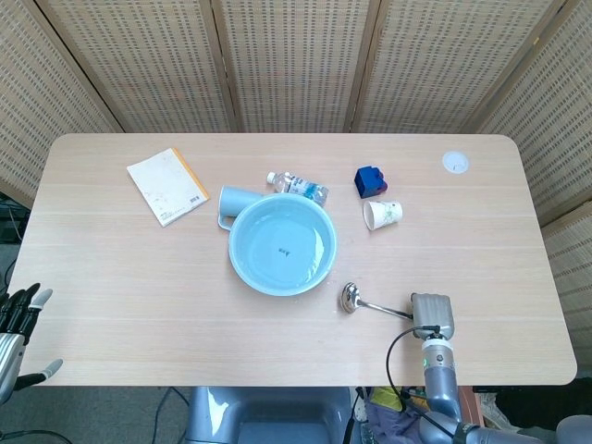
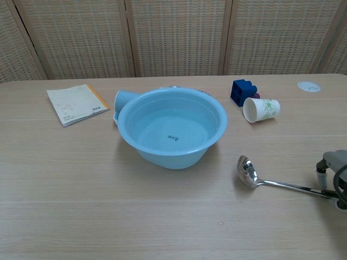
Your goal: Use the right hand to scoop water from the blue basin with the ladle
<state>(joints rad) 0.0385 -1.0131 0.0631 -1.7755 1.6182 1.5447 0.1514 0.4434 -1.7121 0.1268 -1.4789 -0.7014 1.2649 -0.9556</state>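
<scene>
The blue basin (image 1: 234, 265) (image 2: 162, 159) sits mid-table with water in it. To its right, the steel ladle (image 1: 351, 298) (image 2: 247, 171) lies flat on the table, bowl toward the basin and handle running right. My right hand (image 1: 432, 316) (image 2: 333, 170) sits over the far end of that handle at the table's front right. Its fingers are hidden, so its grip cannot be judged. My left hand (image 1: 18, 326) hangs off the front left corner, fingers spread and holding nothing.
Behind the basin lie a blue mug (image 1: 236, 201) on its side and a plastic bottle (image 1: 298, 185). A blue block (image 1: 370, 180) and a tipped paper cup (image 1: 382, 215) lie right of the basin. A notebook (image 1: 167, 185) is at left, a white disc (image 1: 454, 163) far right.
</scene>
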